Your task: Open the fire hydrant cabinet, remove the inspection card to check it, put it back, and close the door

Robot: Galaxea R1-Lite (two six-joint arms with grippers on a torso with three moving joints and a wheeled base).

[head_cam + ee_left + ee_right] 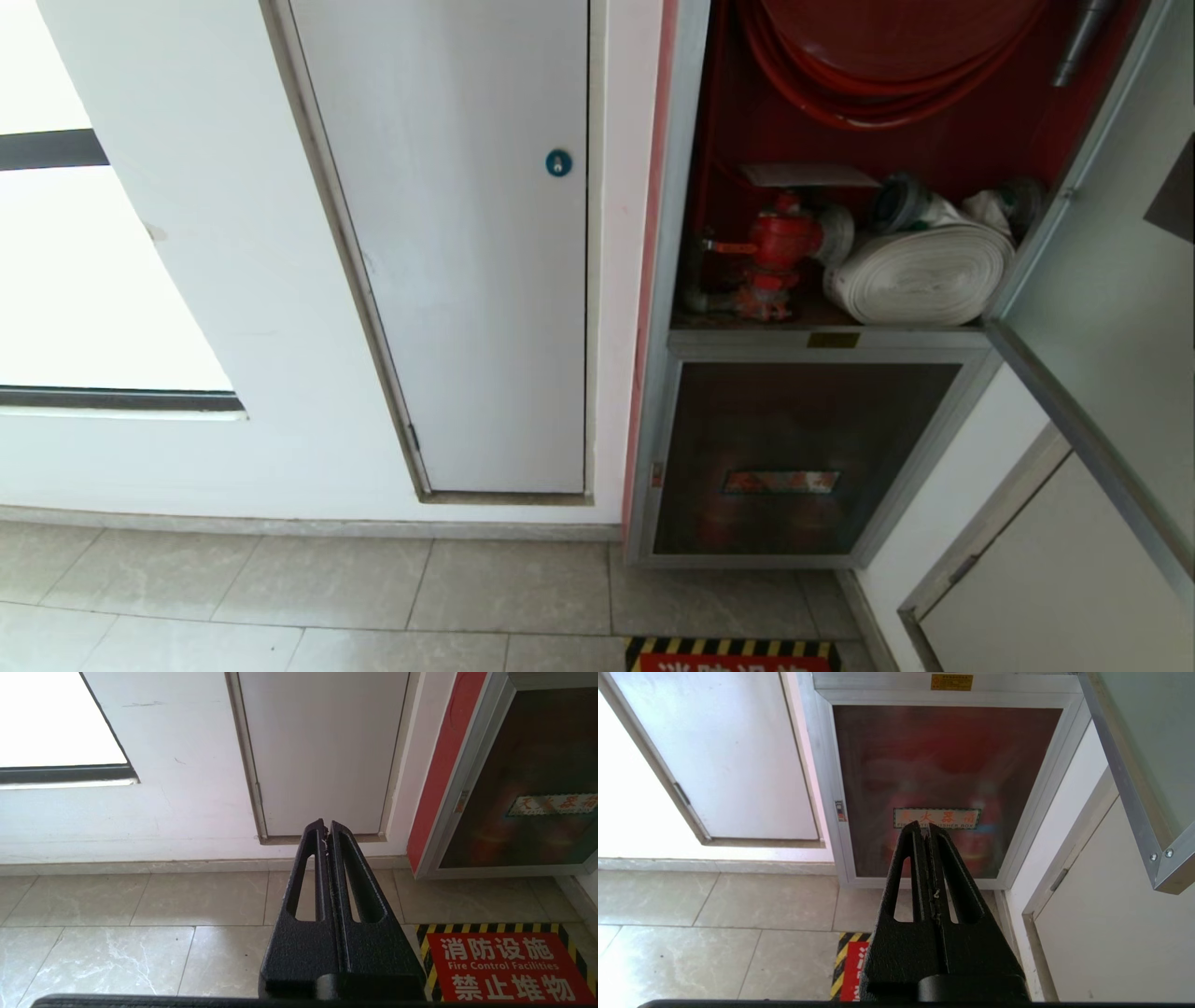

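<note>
White wall (233, 308) and pale stone floor tiles (280, 597) frame the fire hydrant cabinet (686, 187), a tall silver metal frame set into the wall, lined in red. Its door (1111, 308) stands swung open to the right of the cabinet, a glass panel in a silver frame seen at a slant. Inside the open compartment a red hose reel (878, 65) fills the upper part, with a red valve (780, 247) below it and a white flat hose roll (920, 275) just beside the valve. A thin pale sheet (808, 175) lies flat directly above the valve; whether it is the inspection card cannot be told. Below that compartment sits a shorter dark glass panel (794, 457) with a red label. Left of the cabinet is a plain white panel (467, 280) with a small blue round lock (558, 163). On the floor before the cabinet lies a red sign (504, 966) edged in yellow and black. The left gripper (327, 828) hangs low, left of the cabinet, fingers pressed together and empty. The right gripper (927, 828) points at the lower glass panel, likewise closed on nothing.
</note>
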